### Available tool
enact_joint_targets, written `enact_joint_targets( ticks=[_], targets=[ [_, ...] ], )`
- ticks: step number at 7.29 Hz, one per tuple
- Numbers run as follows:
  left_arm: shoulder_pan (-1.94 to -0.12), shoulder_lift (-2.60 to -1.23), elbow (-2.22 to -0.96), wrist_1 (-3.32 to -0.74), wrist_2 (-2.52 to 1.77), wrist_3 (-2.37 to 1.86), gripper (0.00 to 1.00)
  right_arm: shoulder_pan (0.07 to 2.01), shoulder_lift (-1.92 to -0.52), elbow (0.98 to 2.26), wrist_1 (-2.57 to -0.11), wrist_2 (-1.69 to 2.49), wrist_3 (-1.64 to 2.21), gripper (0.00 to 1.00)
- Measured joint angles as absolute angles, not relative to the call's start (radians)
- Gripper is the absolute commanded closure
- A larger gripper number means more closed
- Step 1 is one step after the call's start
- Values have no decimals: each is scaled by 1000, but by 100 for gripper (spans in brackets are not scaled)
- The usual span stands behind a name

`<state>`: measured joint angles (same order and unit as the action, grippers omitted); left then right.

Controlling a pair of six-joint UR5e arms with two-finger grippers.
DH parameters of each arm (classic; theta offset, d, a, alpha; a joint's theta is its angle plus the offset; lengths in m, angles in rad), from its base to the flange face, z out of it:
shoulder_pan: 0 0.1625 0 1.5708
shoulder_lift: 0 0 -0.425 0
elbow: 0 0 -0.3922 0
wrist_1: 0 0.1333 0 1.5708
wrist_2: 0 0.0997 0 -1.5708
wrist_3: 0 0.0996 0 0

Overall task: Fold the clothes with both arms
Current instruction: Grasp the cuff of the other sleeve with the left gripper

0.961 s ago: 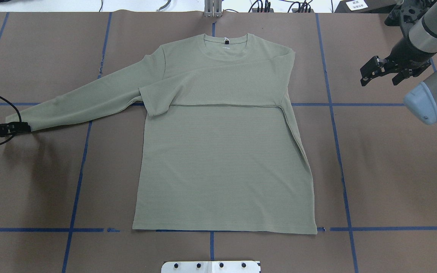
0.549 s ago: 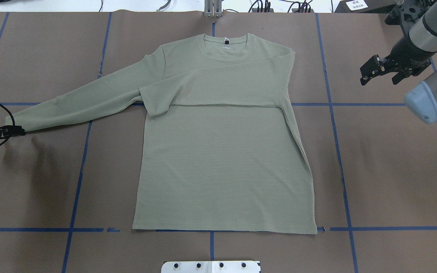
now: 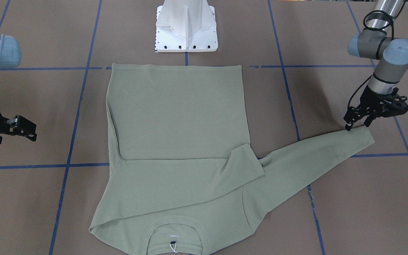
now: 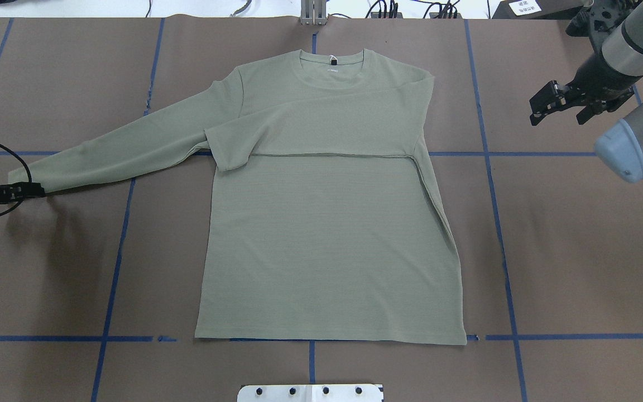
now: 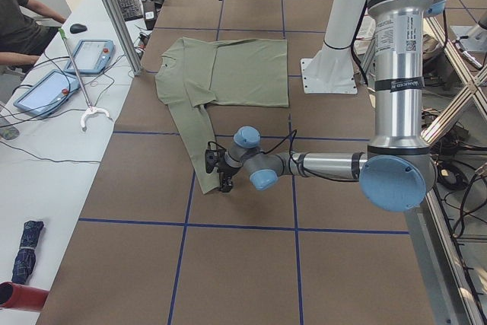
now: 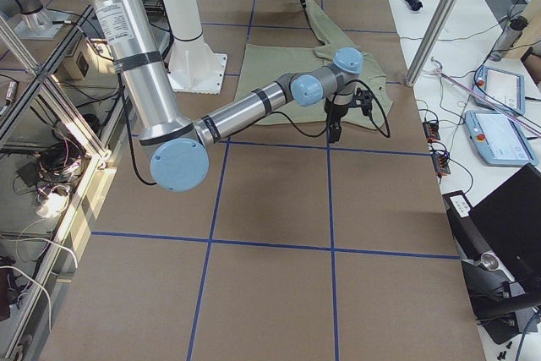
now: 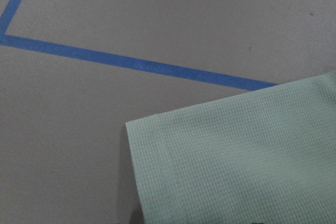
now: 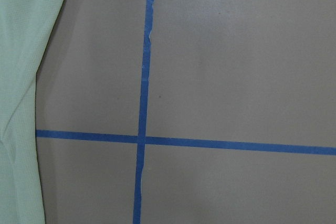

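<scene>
The knit shirt (image 4: 327,234) looks soft, light, limp: pinch its outstretched cuff (image 3: 364,136) by the left edge of the table (image 4: 578,251), where the left gripper (image 3: 356,126) hangs parted; right gripper (image 4: 557,114) parted, empty.

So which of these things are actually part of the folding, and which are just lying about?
In the job:
shirt, spread flat
left gripper, open at the end of the outstretched sleeve
right gripper, open, off to the shirt's side

Just about:
white pedestal
blue tape lines
tablets on the side bench
</scene>
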<state>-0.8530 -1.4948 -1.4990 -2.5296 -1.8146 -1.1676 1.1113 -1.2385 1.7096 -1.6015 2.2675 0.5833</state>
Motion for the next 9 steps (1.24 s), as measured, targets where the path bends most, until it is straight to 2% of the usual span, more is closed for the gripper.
enact_joint_targets(
  ticks=[2, 3, 5, 6, 7, 9],
  targets=[
    [-854, -1496, -1493, -2530, -1814, -1167, 14, 1111, -1238, 1709, -1601, 2266, 585, 0],
    [-855, -1495, -1492, -2530, -1813, -1167, 20, 1111, -1237, 1709, -1601, 2266, 587, 0],
    [-857, -1494, -1490, -2530, -1810, -1167, 51, 1111, -1239, 1710, -1601, 2266, 590, 0],
    [-860, -1493, -1492, -2529, -1809, -1167, 62, 1111, -1240, 1712, -1601, 2266, 592, 0],
    [-861, -1493, -1495, -2530, -1808, -1167, 69, 1111, -1240, 1713, -1601, 2266, 593, 0],
    [-863, -1492, -1501, -2531, -1806, -1169, 74, 1112, -1242, 1715, -1600, 2267, 594, 0]
  ],
)
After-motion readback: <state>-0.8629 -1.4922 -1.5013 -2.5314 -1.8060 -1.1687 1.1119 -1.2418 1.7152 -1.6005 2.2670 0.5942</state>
